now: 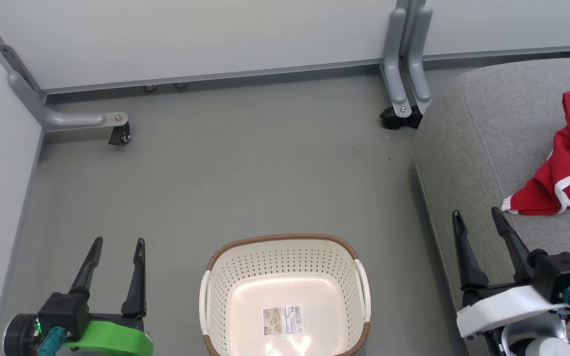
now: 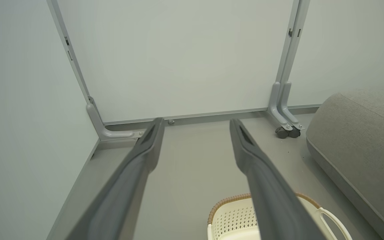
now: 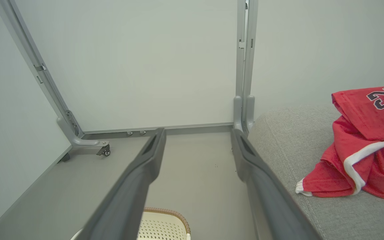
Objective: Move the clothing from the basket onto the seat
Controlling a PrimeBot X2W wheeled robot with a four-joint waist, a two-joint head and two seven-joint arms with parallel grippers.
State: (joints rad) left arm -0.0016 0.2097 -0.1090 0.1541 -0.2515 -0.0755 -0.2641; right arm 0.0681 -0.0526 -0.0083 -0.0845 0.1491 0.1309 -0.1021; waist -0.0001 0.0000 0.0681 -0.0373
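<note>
The cream-white basket [image 1: 285, 291] with a brown rim stands on the grey floor at the bottom middle, holding nothing but the sticker [image 1: 282, 320] on its bottom. The red clothing [image 1: 569, 168] with white trim lies crumpled on the grey seat [image 1: 483, 128] at the right; the right wrist view shows the number 23 on the clothing [image 3: 368, 140]. My left gripper [image 1: 118, 246] is open left of the basket, above the floor. Open too, my right gripper [image 1: 478, 216] hovers over the seat's left edge, just left of the clothing. Part of the basket's rim [image 2: 232, 200] shows between my left fingers [image 2: 145, 150].
White partition panels on grey metal feet with castors [image 1: 119, 134] close off the back and left. Another pair of castored feet [image 1: 399, 116] stands by the seat's far corner. Bare grey floor [image 1: 245, 168] stretches between the basket and the panels.
</note>
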